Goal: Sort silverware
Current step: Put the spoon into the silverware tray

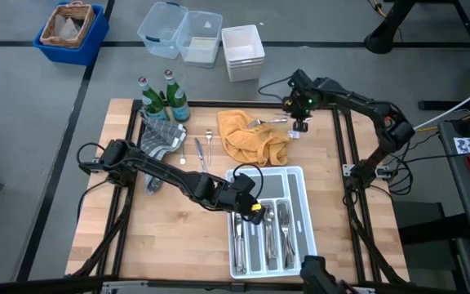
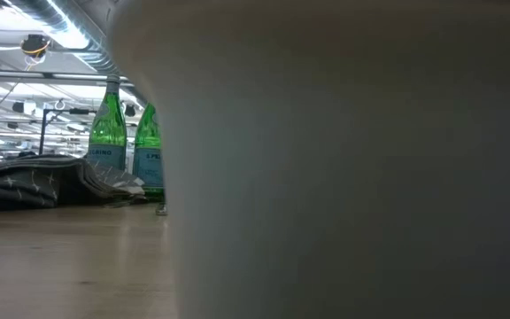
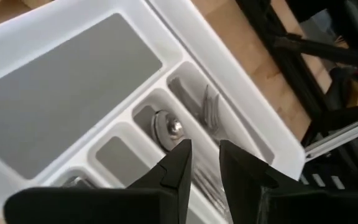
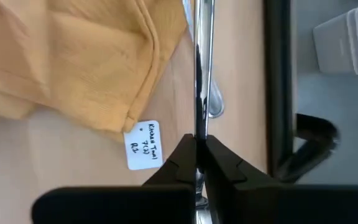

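My right gripper (image 1: 299,121) hovers at the table's far right, beside the yellow towel (image 1: 251,135), shut on a slim silver piece of silverware (image 1: 268,122). My left gripper (image 1: 254,208) hangs open over the white compartmented tray (image 1: 300,175), above the compartments holding a spoon (image 3: 166,124) and forks (image 3: 210,106); nothing is between its fingers. More silverware lies flat in the tray (image 1: 272,229). A spoon (image 1: 183,152), a knife (image 1: 200,153) and a fork (image 1: 208,139) lie on the wood left of the towel. My right gripper pinches the silver piece by one end (image 4: 199,127) between its two fingers, which come steeply from above. The piece is seen edge-on and runs out past the fingertips toward the towel. It is lifted off the wood.
Two green bottles (image 1: 160,98) stand at the far left by a grey cloth (image 1: 161,139). The towel carries a white label (image 4: 145,146). Beyond the table's far edge sit a blue bin (image 1: 70,31), clear tubs (image 1: 178,33) and white containers (image 1: 243,51). The tray's wall (image 2: 352,177) fills most of the low view.
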{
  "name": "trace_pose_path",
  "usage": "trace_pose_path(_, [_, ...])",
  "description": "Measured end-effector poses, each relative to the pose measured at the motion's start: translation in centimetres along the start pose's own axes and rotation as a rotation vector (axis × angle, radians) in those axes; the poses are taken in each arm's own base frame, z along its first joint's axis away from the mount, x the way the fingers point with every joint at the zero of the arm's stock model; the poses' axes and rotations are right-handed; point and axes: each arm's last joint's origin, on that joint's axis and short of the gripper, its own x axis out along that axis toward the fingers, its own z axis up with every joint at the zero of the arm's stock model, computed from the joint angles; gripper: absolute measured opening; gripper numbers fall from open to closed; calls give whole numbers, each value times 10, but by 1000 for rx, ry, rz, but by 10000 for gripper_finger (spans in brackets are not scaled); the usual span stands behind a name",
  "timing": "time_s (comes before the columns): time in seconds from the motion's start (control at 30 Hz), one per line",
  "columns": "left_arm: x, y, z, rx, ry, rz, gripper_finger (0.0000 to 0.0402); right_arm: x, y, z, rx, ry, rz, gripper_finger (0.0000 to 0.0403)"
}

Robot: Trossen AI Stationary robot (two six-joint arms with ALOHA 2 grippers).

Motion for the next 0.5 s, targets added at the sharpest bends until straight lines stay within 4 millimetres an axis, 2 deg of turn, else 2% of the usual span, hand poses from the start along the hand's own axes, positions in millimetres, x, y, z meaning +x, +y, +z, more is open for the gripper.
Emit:
trace_pose_path(0.1, [0, 2, -1, 7, 10, 24, 72, -21, 6, 8, -15, -41, -5, 12])
trace_pose_path(0.23, [-11, 5, 2, 8, 26, 48, 72, -45, 27, 23, -91, -96, 2, 14])
trace_pose_path(0.37, [-31, 11, 5, 23, 57, 107, 72, -66, 58, 38, -198, -145, 16, 12])
trace_pose_path(0.5, [-55, 18, 3, 64, 99, 173, 72, -82, 98, 50, -333, -184, 59, 14])
